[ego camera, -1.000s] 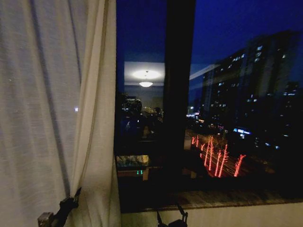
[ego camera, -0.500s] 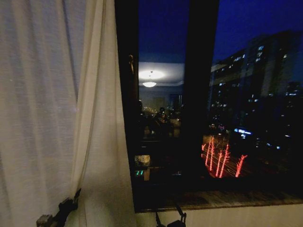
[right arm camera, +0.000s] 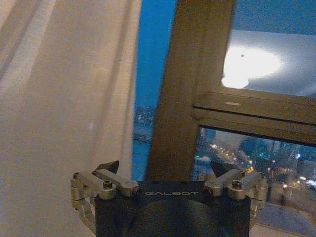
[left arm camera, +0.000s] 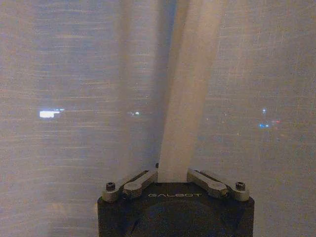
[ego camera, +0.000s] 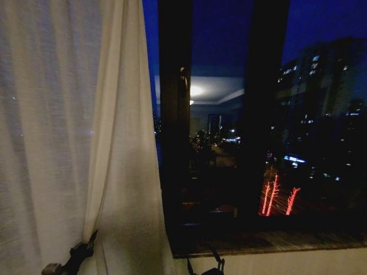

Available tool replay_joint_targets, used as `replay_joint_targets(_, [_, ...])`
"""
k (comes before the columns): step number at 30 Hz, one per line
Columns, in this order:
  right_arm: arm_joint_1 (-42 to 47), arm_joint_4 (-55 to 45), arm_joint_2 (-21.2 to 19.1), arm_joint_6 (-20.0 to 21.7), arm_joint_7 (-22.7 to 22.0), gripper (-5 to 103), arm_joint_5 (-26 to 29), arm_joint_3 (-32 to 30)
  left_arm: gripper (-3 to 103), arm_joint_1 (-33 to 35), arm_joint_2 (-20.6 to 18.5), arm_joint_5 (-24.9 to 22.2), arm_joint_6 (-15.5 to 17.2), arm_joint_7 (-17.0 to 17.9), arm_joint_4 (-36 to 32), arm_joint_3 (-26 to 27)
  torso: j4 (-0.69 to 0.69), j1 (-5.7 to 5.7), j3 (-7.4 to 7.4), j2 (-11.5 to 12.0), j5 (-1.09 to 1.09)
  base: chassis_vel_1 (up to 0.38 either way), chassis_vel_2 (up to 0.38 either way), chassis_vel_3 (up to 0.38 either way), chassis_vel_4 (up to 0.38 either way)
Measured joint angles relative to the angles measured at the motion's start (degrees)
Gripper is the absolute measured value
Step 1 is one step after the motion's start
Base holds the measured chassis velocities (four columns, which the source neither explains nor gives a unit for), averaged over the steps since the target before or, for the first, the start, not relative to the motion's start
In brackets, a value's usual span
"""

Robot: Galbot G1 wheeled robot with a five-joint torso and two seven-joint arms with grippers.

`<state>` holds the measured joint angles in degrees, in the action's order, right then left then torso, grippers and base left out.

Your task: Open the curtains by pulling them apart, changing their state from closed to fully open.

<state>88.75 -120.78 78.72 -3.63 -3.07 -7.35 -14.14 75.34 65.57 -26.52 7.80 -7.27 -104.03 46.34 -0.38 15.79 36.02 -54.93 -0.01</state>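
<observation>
Since the earlier head view, the window frame and curtain edge have slid rightward, so the camera has shifted sideways; the sheer curtain (ego camera: 69, 132) now spreads wider over the left half. At its lower edge the left gripper (ego camera: 86, 243) stays clamped on a bunched fold of that curtain (left arm camera: 180, 108), fingers (left arm camera: 140, 180) pressed against the fabric. Right of it stand the dark window frame (ego camera: 175, 114) and night glass. Low at centre, the right gripper (right arm camera: 165, 170) hangs with fingers spread, holding nothing.
</observation>
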Motion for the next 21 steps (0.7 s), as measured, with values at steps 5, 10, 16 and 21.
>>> replay_joint_targets(5, [0.3,-0.3,0.0,-0.1,0.0,100,0.0,0.2,0,-1.3,2.7,0.0,0.0,0.4,-0.1,-0.5,0.0,0.0,0.0,0.0,-0.01,0.238,0.221,-0.232,-0.226])
replay_joint_targets(10, [0.3,-0.4,0.0,-0.1,0.0,100,0.0,0.1,0,-2.0,7.6,-0.4,2.4,1.2,-2.1,-0.5,-0.01,0.01,0.0,0.0,0.0,0.201,0.198,-0.218,-0.216])
replay_joint_targets(16, [0.2,-0.2,0.0,-0.1,0.0,100,0.2,0.1,0,-2.8,12.2,-0.2,3.3,1.6,-3.0,-0.5,-0.01,0.01,0.0,0.0,0.01,0.206,0.201,-0.198,-0.215])
replay_joint_targets(21, [0.1,-0.3,0.0,-0.1,0.0,100,0.4,0.1,0,-2.6,13.9,1.2,3.2,1.4,-3.2,-0.6,-0.01,0.01,0.0,0.0,-0.01,0.196,0.227,-0.219,-0.221])
